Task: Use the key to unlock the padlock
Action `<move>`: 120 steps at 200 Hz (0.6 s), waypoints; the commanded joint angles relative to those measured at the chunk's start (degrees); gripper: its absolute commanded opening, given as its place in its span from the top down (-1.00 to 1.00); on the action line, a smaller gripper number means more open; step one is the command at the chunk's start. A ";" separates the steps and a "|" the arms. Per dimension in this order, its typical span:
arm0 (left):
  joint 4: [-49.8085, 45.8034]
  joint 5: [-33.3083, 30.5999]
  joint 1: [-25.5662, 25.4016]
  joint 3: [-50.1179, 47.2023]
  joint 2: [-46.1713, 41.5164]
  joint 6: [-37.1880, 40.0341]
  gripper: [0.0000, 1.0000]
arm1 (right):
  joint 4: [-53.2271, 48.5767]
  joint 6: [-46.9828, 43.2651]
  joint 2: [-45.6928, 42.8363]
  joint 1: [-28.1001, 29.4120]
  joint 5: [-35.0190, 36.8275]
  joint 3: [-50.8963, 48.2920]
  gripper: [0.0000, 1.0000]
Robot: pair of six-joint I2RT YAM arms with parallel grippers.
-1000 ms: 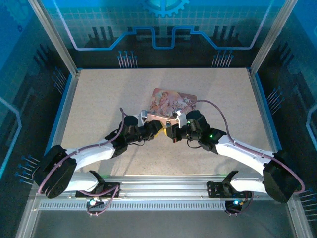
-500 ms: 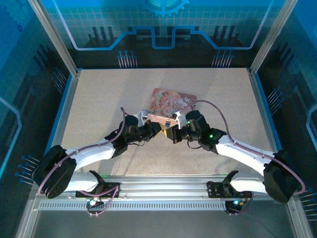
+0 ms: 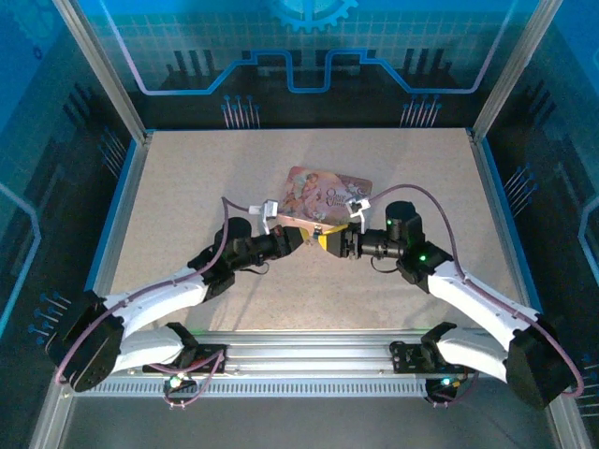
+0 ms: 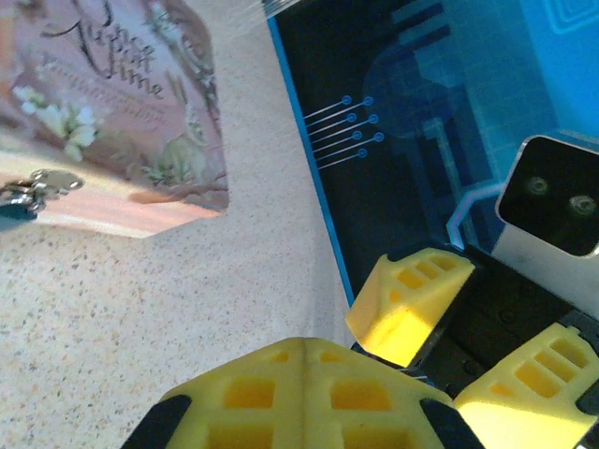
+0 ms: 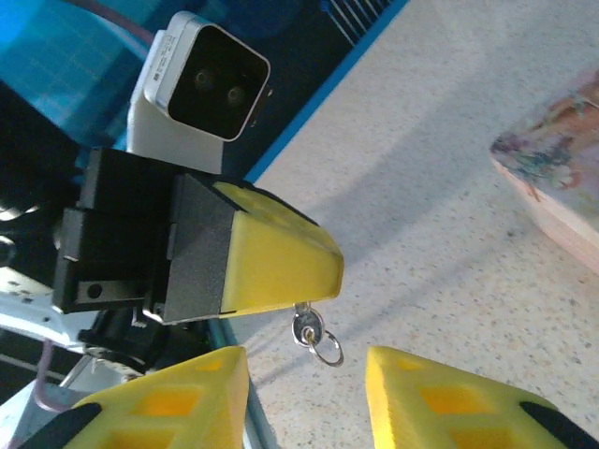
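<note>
Right wrist: left hand [image 5: 314, 284] pinches the small ringed metal key [image 5: 304, 328]; right hand [image 5: 307, 367] gapes open.

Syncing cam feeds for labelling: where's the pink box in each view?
Top external: pink box mid-table, just beyond the arm tips.
Left wrist: pink box in the upper left.
Right wrist: pink box at the right edge.
Shared landmark: left gripper, yellow fingers shut on the key.

padlock [image 4: 37, 185] on box [image 4: 122, 84] edge | key [image 5: 306, 328] at left pincer [image 5: 323, 279] (box behind)
</note>
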 commanded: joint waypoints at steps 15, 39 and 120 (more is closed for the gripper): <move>1.26 2.47 0.13 0.88 -3.43 6.77 1.00 | 6.01 1.95 -0.19 -0.11 -7.11 -1.00 0.14; 1.38 2.73 0.10 0.79 -3.78 6.99 1.00 | 7.10 2.23 1.40 0.95 -7.19 -0.69 0.13; 3.15 3.45 0.07 0.44 -3.11 6.16 1.00 | 8.46 2.65 6.20 3.62 -6.74 1.54 0.16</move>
